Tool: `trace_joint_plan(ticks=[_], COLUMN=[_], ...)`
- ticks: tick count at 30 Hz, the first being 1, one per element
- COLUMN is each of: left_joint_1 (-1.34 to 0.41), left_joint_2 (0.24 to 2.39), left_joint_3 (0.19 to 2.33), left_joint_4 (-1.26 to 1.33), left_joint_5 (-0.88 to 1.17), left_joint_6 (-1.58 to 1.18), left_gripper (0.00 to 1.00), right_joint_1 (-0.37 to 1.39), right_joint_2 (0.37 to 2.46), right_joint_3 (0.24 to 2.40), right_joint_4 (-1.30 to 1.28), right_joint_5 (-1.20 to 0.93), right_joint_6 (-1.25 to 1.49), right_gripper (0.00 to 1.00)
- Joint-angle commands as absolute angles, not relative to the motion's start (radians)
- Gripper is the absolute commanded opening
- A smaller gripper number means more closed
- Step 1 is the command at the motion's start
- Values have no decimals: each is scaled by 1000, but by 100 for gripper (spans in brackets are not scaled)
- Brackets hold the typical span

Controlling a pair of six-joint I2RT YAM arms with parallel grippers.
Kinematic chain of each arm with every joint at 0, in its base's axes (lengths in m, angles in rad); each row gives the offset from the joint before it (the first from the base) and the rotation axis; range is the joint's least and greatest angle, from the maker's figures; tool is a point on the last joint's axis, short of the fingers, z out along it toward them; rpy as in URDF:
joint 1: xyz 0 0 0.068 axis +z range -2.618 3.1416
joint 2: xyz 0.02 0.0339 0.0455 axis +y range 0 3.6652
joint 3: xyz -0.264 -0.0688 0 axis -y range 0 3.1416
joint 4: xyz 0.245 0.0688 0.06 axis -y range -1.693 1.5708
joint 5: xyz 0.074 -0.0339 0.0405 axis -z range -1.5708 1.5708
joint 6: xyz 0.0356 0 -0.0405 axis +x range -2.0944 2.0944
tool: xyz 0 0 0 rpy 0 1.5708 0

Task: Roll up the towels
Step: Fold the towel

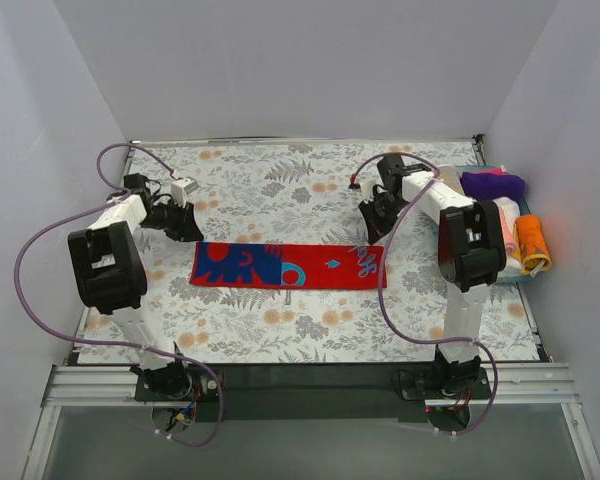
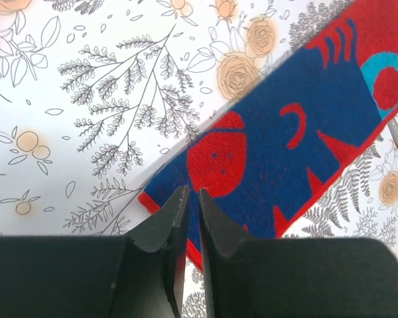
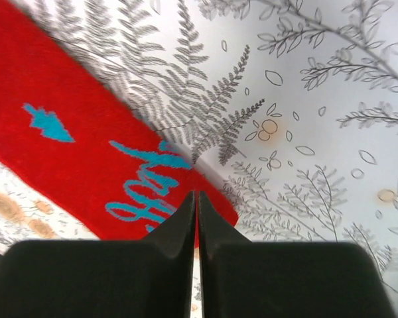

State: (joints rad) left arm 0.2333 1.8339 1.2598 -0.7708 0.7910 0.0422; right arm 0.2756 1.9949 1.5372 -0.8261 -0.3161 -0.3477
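A red-and-blue towel (image 1: 285,265) lies flat on the flower-patterned table covering (image 1: 280,175).

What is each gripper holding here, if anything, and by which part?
Neither holds anything; both are shut just above the red and blue towel, which lies flat: the left gripper at its dark blue end's corner, the right gripper at its red end's corner.

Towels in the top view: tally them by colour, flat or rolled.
Red-and-blue patterned cloth towel, flat: 1
Purple cloth towel, rolled: 1
Pale pink cloth towel, rolled: 1
Orange cloth towel, rolled: 1
Total: 4, plus a magenta piece too hidden to judge.
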Motion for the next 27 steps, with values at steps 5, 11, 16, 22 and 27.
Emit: trace_joint_plan(ticks=[5, 11, 16, 22, 27], left_joint_1=[229, 230, 230, 229, 230], left_joint_2=[1901, 1884, 1845, 1708, 1612], left_joint_3=[1247, 1190, 1167, 1137, 1126], left_joint_4=[-684, -617, -623, -643, -632], left_joint_5=[779, 634, 640, 718, 718], left_joint_6=[-26, -75, -110, -150, -164], left_gripper=[9, 8, 9, 32, 42], right_joint_1=[268, 267, 267, 264, 238], right_joint_2=[2121, 2187, 2186, 2034, 1959], right_joint_3=[1562, 1675, 1781, 1709, 1586], right_joint_4=[-816, -793, -796, -796, -796], right_joint_5=[-230, -164, -184, -160, -156], right_joint_6=[-356, -341, -315, -252, -177], right_gripper=[1, 1, 13, 47, 52])
